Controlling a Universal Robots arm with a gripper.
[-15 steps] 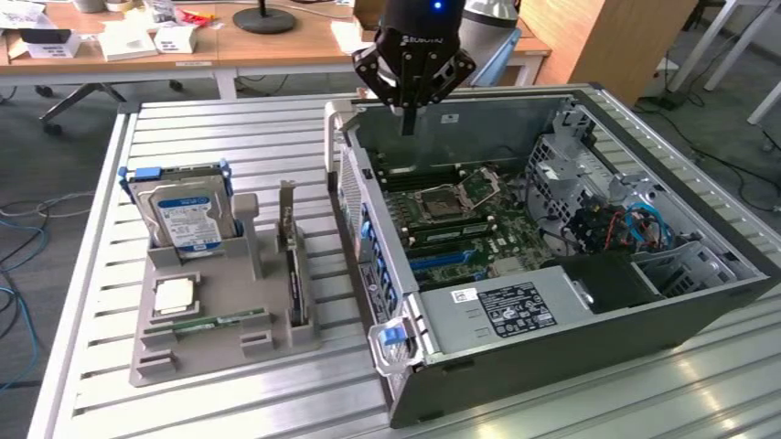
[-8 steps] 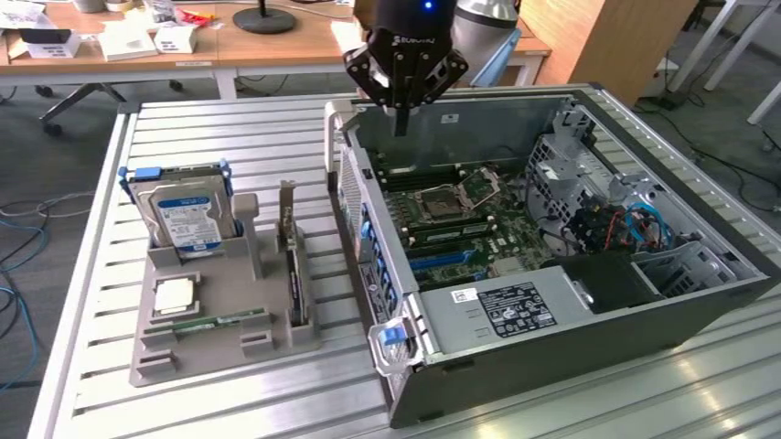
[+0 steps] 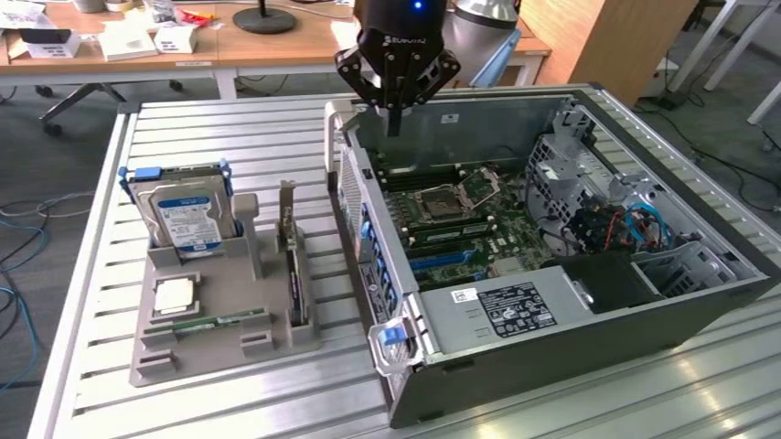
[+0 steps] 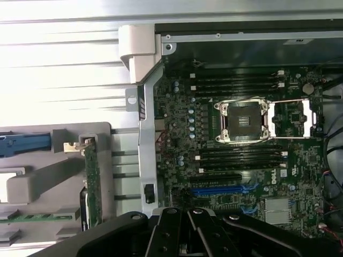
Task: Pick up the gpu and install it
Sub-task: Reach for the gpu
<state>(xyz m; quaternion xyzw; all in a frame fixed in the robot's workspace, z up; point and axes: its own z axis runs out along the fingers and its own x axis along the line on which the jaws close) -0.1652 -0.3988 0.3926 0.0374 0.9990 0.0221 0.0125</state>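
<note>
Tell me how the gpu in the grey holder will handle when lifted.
Likely stiff: the gpu is a thin flat card. It stands on edge in the grey holder, so a sideways nudge might tilt it. Its bare green board edge suggests fragility.

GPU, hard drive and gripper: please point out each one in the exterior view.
gpu [image 3: 294, 283], exterior view, upper edge of the card.
hard drive [image 3: 189, 219], exterior view, blue label.
gripper [image 3: 393, 128], exterior view, between its shut fingertips.

White Dell logo [image 4: 277, 175] on the motherboard [image 4: 177, 107]; other labels illegible.
</note>
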